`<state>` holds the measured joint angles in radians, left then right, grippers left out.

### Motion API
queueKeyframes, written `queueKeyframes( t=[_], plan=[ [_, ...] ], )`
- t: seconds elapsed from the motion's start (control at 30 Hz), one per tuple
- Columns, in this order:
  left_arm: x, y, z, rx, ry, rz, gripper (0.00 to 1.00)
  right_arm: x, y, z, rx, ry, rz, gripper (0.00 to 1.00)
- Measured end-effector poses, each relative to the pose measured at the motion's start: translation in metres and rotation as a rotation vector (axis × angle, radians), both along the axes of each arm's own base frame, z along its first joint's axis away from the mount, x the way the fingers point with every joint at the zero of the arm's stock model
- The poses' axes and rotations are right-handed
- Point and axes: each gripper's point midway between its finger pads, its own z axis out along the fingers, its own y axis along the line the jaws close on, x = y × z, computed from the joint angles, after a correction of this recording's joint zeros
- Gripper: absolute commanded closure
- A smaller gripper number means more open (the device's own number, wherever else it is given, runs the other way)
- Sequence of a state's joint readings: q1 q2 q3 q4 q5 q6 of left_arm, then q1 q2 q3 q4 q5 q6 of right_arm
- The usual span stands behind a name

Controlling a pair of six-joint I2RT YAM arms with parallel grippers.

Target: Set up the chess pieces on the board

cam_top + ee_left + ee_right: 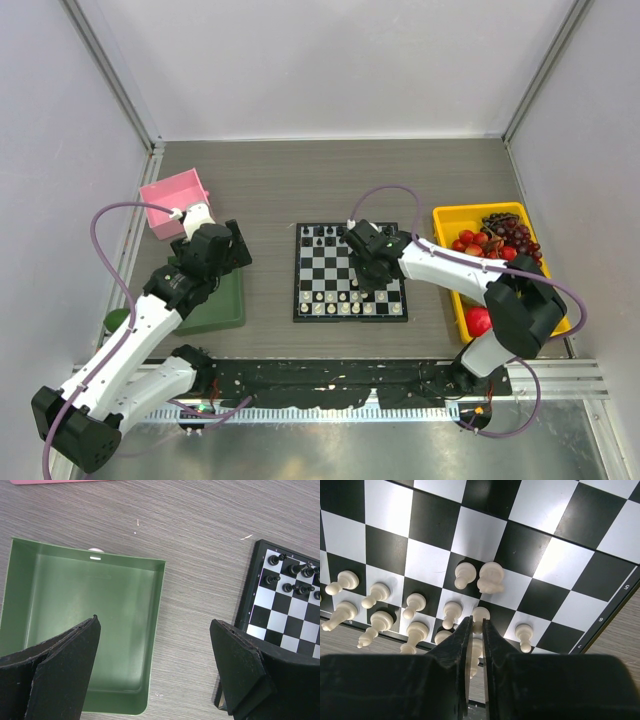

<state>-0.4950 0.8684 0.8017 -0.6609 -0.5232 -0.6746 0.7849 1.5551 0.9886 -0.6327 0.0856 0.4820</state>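
The checkered board (335, 268) lies at the table's middle, with black pieces (325, 234) on its far rows and cream-white pieces (330, 302) on its near rows. My right gripper (372, 283) hangs over the board's near right part. In the right wrist view it (476, 622) is shut on a white pawn (481, 613) among several other white pieces (375, 595). Two more white pieces (490, 577) stand one rank further in. My left gripper (155, 635) is open and empty, over the gap between the green tray (75, 595) and the board's corner (285, 625).
A pink box (175, 200) stands at the far left, beyond the green tray (222, 310). A yellow bin (445, 215) holding red fruit and dark grapes (505, 235) stands right of the board. The green tray shows nothing in it in the left wrist view.
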Motion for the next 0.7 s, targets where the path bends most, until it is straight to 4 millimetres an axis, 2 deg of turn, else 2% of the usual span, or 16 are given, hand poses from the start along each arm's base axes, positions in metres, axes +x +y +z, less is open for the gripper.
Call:
queueKeyframes(
  t=[0.7],
  plan=[
    [0.0014, -0.0009, -0.0001, -0.001, -0.001, -0.001, 0.01, -0.0035, -0.0059, 0.0041, -0.002, -0.013, -0.01, 0.84]
  ],
)
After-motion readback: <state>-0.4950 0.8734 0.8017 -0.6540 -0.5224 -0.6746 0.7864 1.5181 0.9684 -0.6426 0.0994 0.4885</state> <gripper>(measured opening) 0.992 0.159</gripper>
